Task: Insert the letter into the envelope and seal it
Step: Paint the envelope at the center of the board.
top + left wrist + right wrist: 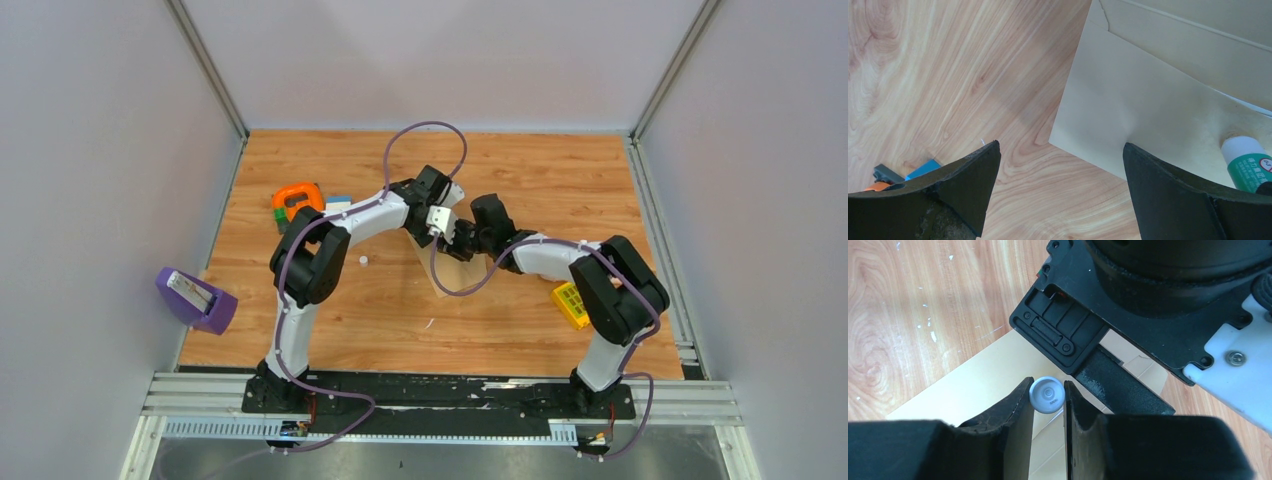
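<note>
The tan envelope [1148, 90] lies flat on the wooden table, with a fold seam across its upper part. A glue stick [1245, 162] with a white tip and a green label stands with its tip on the envelope's paper. My right gripper [1048, 385] is shut on this glue stick, whose round grey end [1046, 394] shows between the fingers, above the envelope [983, 380]. My left gripper [1060, 146] hangs open over the envelope's near edge, holding nothing. In the top view both grippers meet mid-table over the envelope [445, 280]. The letter is hidden.
An orange and green object [298, 202] and a blue one [338, 203] lie at the back left. A small white cap [364, 261] sits beside the left arm. A yellow item [570, 305] lies under the right arm. A purple box [195, 298] hangs off the left edge.
</note>
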{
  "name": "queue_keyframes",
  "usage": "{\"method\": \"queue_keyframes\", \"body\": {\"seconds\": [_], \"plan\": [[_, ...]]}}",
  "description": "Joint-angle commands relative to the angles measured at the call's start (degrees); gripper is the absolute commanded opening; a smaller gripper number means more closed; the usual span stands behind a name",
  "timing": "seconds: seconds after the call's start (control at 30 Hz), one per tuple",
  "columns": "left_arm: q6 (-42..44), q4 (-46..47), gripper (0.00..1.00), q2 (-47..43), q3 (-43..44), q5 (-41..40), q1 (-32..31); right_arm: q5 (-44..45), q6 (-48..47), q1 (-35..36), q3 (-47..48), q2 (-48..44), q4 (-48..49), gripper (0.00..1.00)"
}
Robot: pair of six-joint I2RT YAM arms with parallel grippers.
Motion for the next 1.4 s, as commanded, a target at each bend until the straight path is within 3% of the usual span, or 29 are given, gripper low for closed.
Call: {"method": "queue_keyframes", "body": {"seconds": [0.0, 0.2, 0.47, 0.9, 1.2, 1.37], "plan": [[0.8, -0.5, 1.00, 0.8, -0.1, 0.3, -1.7, -4.7, -2.4, 0.4, 3.6, 0.0, -8.1, 0.00], [0.7, -0.4, 1.00, 0.9, 0.1, 0.1, -1.7, -12.9, -4.9, -1.7, 4.8, -0.8, -16.9, 0.00], [0.5, -0.8, 1.00, 0.9, 0.2, 2.0, -1.8, -16.2, -0.9, -1.9, 3.9, -0.9, -13.1, 0.00], [1.0, -1.3, 1.00, 0.7, -0.3, 4.9, -2.4, -2.1, 2.7, -0.5, -2.2, 0.2, 6.4, 0.00], [1.3, -1.1, 1.00, 0.1, -0.8, 5.4, -2.6, 3.7, 1.3, 0.0, -3.0, 0.4, 9.1, 0.00], [1.5, -0.9, 1.00, -0.1, -1.2, 4.9, -2.6, 2.3, 1.1, -0.1, -2.8, -0.6, 7.4, 0.00]]}}
